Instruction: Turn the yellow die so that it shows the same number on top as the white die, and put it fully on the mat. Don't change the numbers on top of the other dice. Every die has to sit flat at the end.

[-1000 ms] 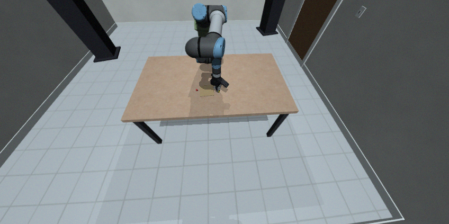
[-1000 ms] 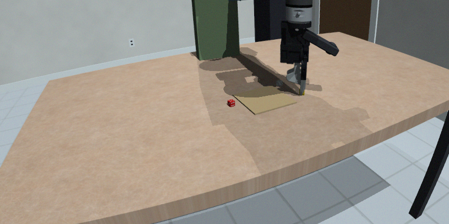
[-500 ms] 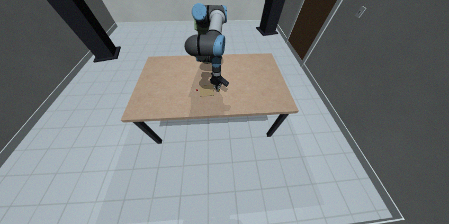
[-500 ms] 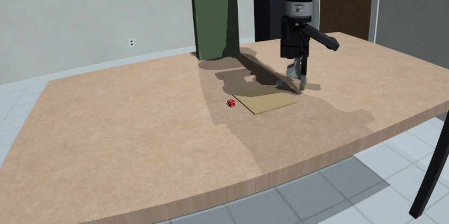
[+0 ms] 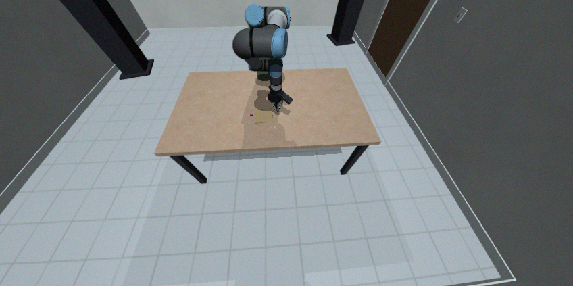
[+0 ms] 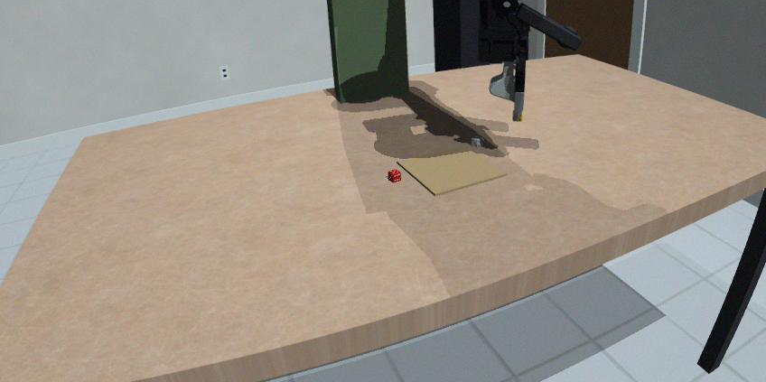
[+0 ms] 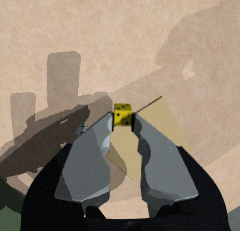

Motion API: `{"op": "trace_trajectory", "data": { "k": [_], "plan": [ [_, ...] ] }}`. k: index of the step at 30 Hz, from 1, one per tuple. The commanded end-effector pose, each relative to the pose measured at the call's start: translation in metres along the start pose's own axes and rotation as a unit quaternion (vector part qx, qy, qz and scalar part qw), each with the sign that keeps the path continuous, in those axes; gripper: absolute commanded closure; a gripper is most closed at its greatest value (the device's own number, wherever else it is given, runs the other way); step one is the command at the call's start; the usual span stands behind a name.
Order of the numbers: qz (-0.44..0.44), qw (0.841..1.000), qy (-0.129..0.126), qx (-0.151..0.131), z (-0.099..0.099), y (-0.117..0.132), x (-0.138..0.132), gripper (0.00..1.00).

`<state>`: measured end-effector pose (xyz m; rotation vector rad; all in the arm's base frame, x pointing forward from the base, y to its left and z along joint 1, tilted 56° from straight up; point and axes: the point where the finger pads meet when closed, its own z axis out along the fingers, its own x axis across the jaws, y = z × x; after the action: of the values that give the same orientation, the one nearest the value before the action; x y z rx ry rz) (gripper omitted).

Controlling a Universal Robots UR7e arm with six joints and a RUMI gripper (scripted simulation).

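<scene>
The gripper [image 7: 123, 122] is clamped on the yellow die [image 7: 122, 115], pinched between its fingertips and lifted off the table [image 6: 215, 249]. The mat [image 6: 451, 171] lies below and toward the lower left in the exterior frame, the white die [image 6: 475, 141] at its far edge. The arm hangs vertical, wrist pointing down.

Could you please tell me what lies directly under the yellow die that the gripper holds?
The yellow die hangs clamped in the gripper above the table, near the mat's corner. Its underside is hidden.
</scene>
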<state>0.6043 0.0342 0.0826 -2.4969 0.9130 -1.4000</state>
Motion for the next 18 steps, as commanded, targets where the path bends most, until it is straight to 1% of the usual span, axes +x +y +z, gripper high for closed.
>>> {"op": "trace_trajectory", "data": {
  "k": [1, 5, 18],
  "plan": [
    [0.000, 1.000, 0.000, 0.000, -0.0183, -0.0002, 0.0006, 1.00],
    [0.000, 1.000, 0.000, 0.000, -0.0221, -0.0002, 0.0006, 1.00],
    [0.003, 1.000, 0.000, 0.000, -0.0222, 0.0006, 0.0010, 1.00]
  ]
}}
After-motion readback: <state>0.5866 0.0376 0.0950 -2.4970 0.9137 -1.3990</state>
